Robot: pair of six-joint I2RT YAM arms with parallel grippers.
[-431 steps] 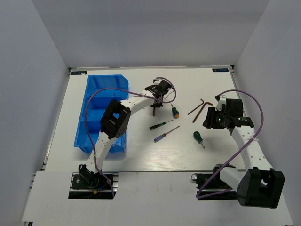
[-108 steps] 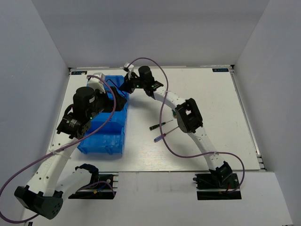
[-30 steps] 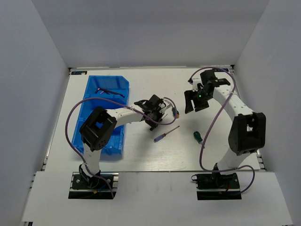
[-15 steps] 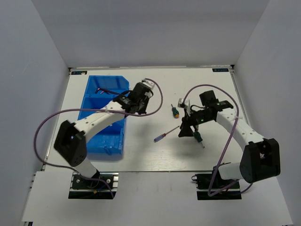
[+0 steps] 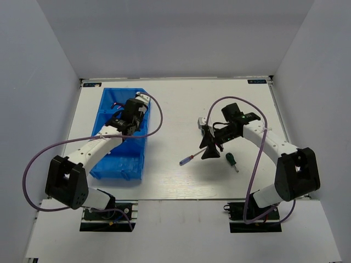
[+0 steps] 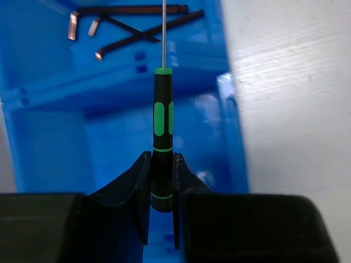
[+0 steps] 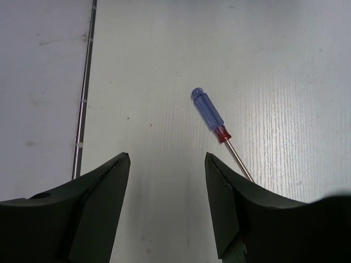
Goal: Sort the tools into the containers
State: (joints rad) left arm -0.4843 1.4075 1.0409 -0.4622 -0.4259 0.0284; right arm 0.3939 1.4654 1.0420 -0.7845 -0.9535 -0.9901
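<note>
My left gripper point(image 5: 129, 117) is shut on the slim green-and-black screwdriver point(image 6: 163, 118) and holds it over the middle compartment of the blue bin point(image 5: 118, 164), shaft pointing to the far end. Dark hex keys point(image 6: 131, 26) lie in the bin's far compartment. My right gripper point(image 5: 209, 149) is open and empty, well above the table by the shaft of the purple-handled screwdriver point(image 5: 190, 157). In the right wrist view that screwdriver point(image 7: 210, 113) lies ahead of the open gripper point(image 7: 167, 160), a little to the right. A stubby green screwdriver point(image 5: 231, 160) lies right of the gripper.
The bin's wall point(image 6: 233, 126) runs along the white table point(image 5: 175, 104). The table's front edge with a metal rail point(image 7: 85, 98) shows left of the right gripper. The right arm point(image 5: 258, 134) and its cable cover the spot near the orange-ended screwdriver.
My left gripper has carried the green screwdriver left, from the table to over the bin's inside. My right gripper has shifted slightly left and up, nearer the purple screwdriver.
</note>
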